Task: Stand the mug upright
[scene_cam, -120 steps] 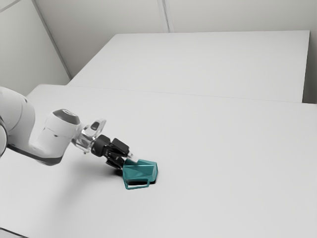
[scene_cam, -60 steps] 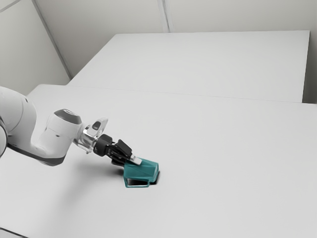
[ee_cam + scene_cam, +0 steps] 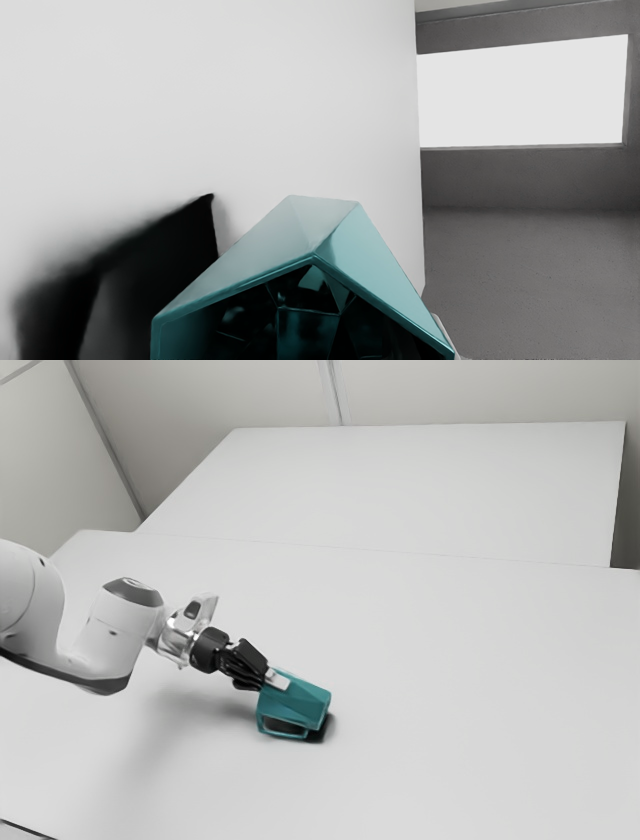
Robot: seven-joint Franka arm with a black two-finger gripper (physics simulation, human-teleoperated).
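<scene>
Gripping one tilted teal mug point(image 3: 304, 702) with one handle point(image 3: 283, 735) is one black pincer point(image 3: 274, 680).

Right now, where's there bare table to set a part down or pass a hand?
Bare: the white table from the mug to the exterior view's right edge, and the stretch between the mug and the table's far edge. Crowded: the exterior view's left, where the arm reaches in, and where the gripper holds the mug.
</scene>
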